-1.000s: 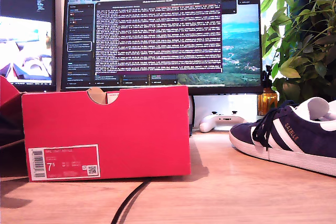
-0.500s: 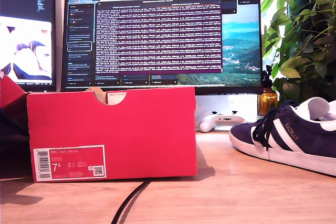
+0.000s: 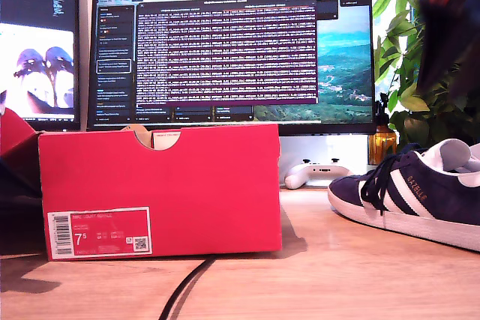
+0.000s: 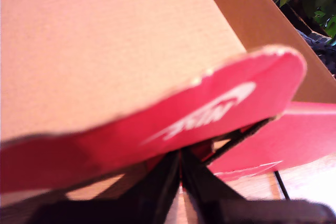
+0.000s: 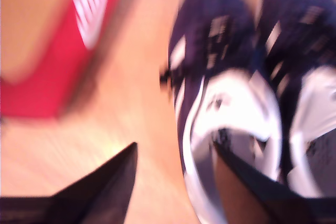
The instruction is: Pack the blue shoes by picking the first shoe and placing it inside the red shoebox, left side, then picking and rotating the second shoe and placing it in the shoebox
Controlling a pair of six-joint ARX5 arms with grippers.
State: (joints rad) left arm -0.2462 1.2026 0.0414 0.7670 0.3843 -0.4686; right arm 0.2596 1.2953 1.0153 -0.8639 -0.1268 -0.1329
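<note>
Step 1, pick approach: our second gripper [image 5: 173, 182] hangs spread over the shoes [image 5: 220, 77], grasping nothing. Our first gripper [image 4: 181, 169] is clenched on the box [image 3: 161, 185] flap [image 4: 173, 119]. Next: descend, centre one shoe btwn the jaws.

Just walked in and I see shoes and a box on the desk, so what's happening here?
A two-arm robot is packing a pair of blue shoes into the red shoebox. My first gripper has its jaws closed on a red flap of the shoebox. My second gripper, jaws open, hovers above the two shoes, which sit side by side on the wooden desk at the exterior view's right. Neither shoe is grasped yet.
</note>
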